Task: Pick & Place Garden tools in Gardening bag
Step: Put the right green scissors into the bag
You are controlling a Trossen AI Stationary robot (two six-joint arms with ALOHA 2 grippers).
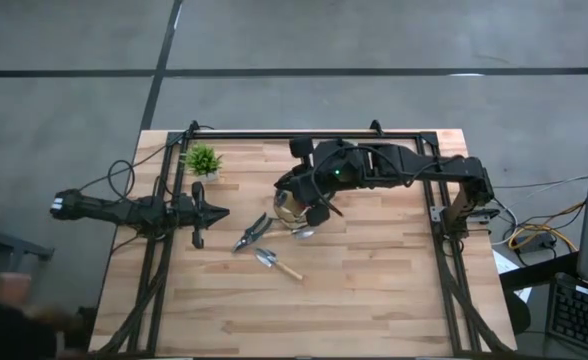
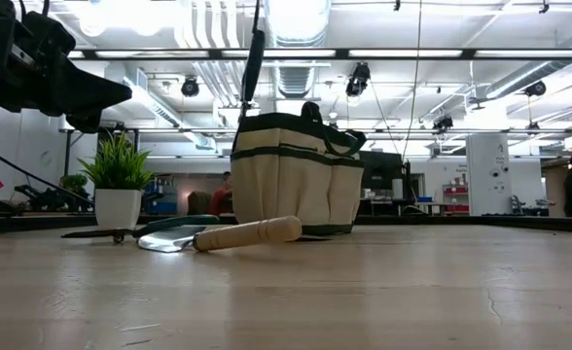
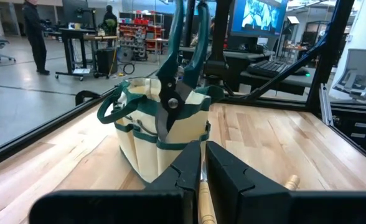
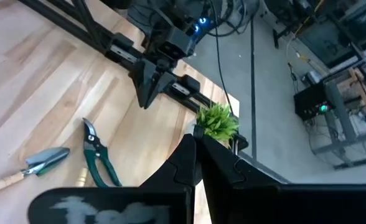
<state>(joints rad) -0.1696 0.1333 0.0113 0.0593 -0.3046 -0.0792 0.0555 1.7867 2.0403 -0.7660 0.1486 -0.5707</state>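
Note:
The gardening bag (image 3: pixel 139 143), tan with green trim, stands upright mid-table (image 1: pixel 294 208) (image 2: pixel 296 175). Green-handled pruners (image 3: pixel 170 93) hang blades down over its left rim, seen edge-on in the low view (image 2: pixel 253 58). My right gripper (image 4: pixel 195 149) is shut above them. A second pair of pruners (image 1: pixel 251 233) (image 4: pixel 96 155) and a wooden-handled trowel (image 1: pixel 277 264) (image 2: pixel 237 233) lie flat on the table near the bag. My left gripper (image 1: pixel 222 212) (image 3: pixel 203 162) waits shut at the left, pointing level at the bag. My right gripper holds the hanging pruners from above. Their handles (image 3: pixel 192 31) run out of the top of the left wrist view, and my own wrist view shows shut fingers but not these pruners, so the place of contact is hidden. The pruners hang upright, blades (image 3: pixel 164 121) down, clear of the table.
A small potted plant (image 1: pixel 203 160) (image 2: pixel 119 185) (image 4: pixel 217 121) stands at the far left, beside the left arm. Black frame rails (image 1: pixel 304 135) run along the table's far edge and both sides. Bare wood (image 1: pixel 354 300) spreads across the near half of the table.

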